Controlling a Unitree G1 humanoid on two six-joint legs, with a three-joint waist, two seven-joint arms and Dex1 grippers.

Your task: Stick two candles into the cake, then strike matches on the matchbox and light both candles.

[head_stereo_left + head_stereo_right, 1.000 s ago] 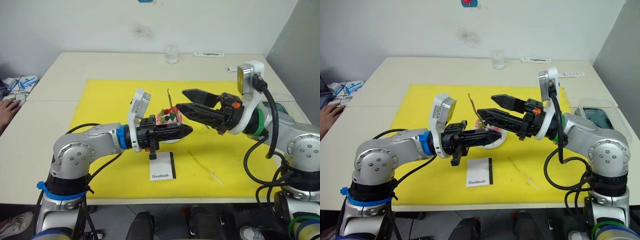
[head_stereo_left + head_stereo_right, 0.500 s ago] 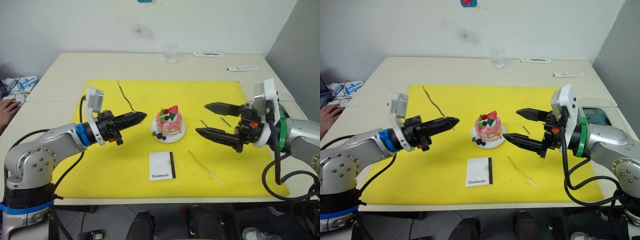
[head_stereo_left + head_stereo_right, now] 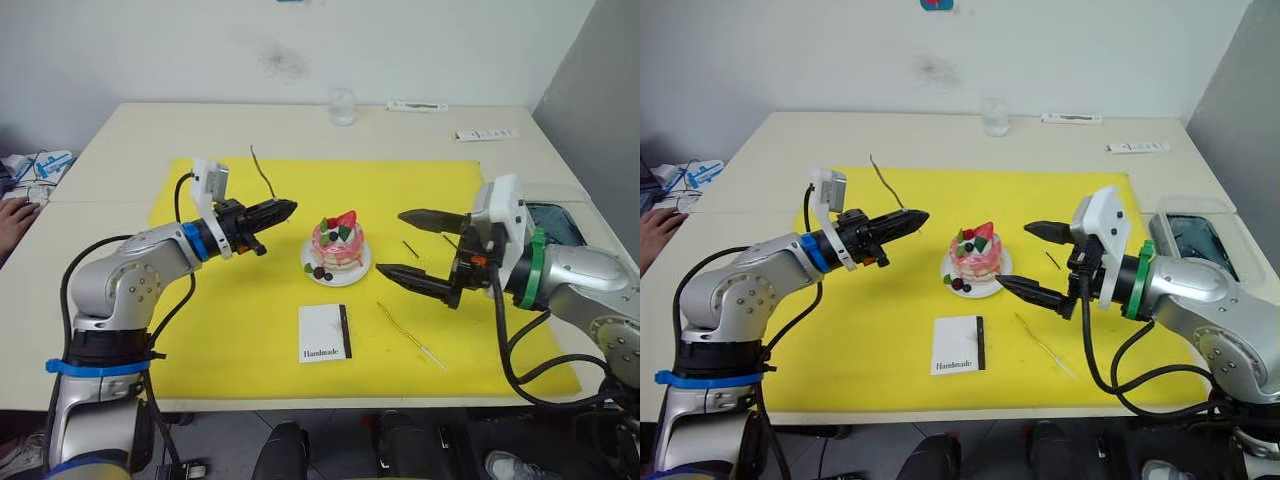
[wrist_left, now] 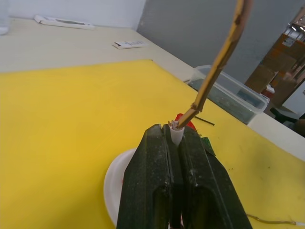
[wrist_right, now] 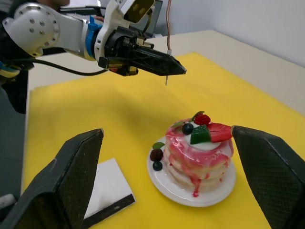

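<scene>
Left wrist view: candle (image 4: 224, 52) runs off the frame edge, so its upper end is cut off; left gripper (image 4: 177, 136) fingers cover most of the cake (image 4: 190, 125) and plate (image 4: 113, 181). Matches (image 3: 430, 245) are too thin to tell apart clearly. Person's hand (image 3: 12, 216) is cut by the frame edge.

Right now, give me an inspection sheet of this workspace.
Surface: beige table under a yellow mat.
Job's things: cake without candles; one candle held, the other candle lying on the mat; matches beside the cake; matchbox in front of it.
Clutter: glass, clear bin.
Grippers: left gripper shut on the candle; right gripper open.
Cables: black, along both arms.
Surroundings: a person's hand.
</scene>
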